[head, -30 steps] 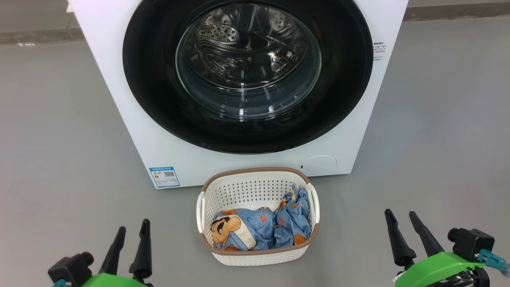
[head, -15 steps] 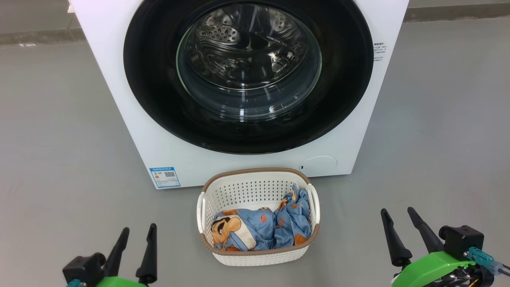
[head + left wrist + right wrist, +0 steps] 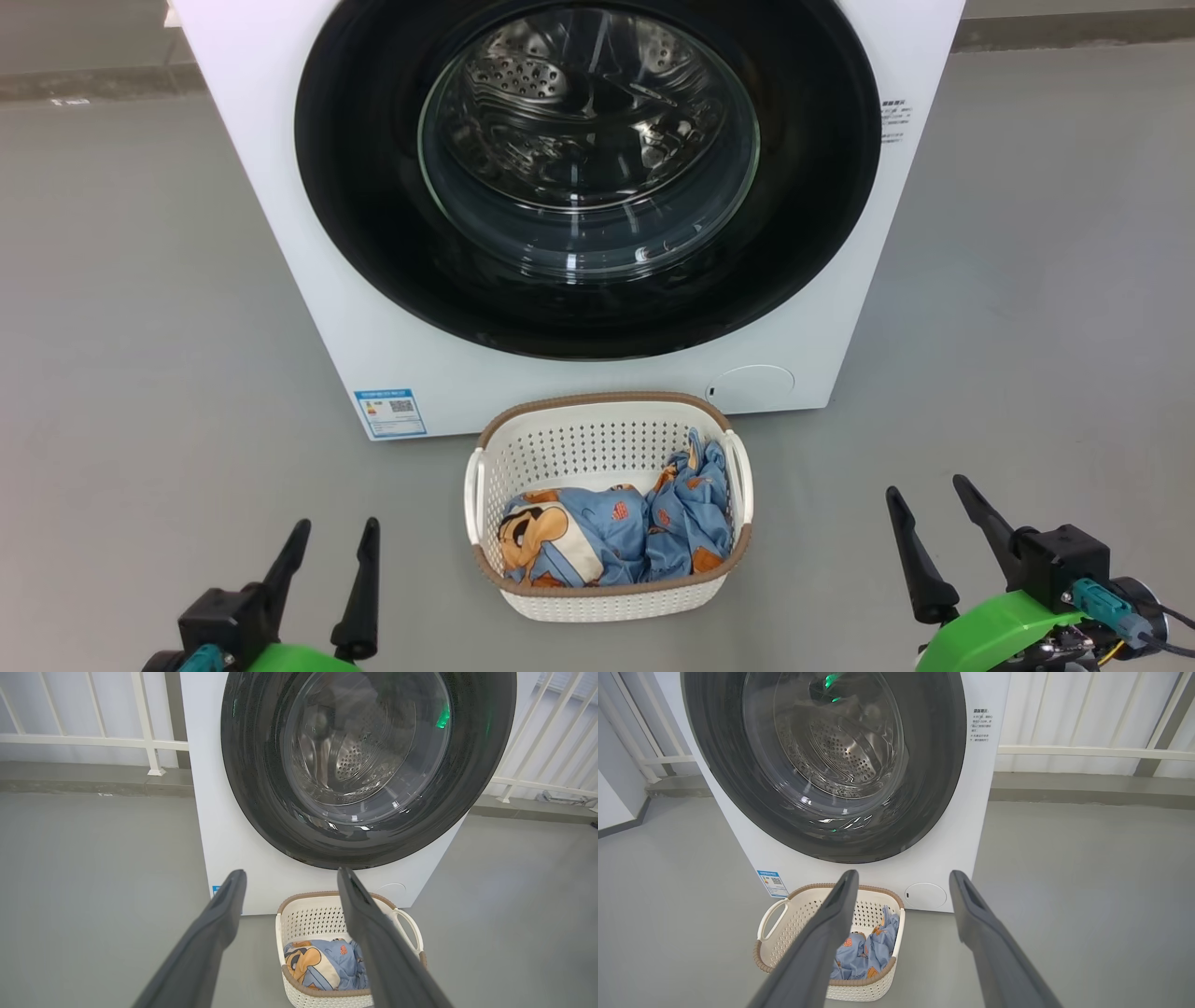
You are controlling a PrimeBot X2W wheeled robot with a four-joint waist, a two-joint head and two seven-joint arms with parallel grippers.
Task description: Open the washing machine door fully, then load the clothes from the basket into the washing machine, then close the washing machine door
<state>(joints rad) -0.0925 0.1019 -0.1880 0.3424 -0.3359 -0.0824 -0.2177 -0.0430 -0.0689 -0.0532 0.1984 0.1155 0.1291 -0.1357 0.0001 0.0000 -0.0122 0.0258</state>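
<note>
Round black-rimmed glass door (image 3: 588, 159) shut, facing near. Blue bear-print clothes (image 3: 621, 541) crumpled in cream perforated basket (image 3: 597, 403). Left gripper (image 3: 336, 525), right gripper (image 3: 925, 487) spread wide, empty.

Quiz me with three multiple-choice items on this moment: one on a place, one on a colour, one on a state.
1. Where does the basket stand?
A. on top of the washing machine
B. on the floor in front of the washing machine
C. on a table

2. What colour is the basket's rim?
A. green
B. black
C. brown

3. How is the washing machine door?
A. shut
B. half open
C. fully open

Answers:
1 B: the head view shows it on the grey floor just below the door.
2 C: a brown woven band tops its cream wall.
3 A: the door's black rim lies flat against the white front, and the clothes lie in the basket.
</note>
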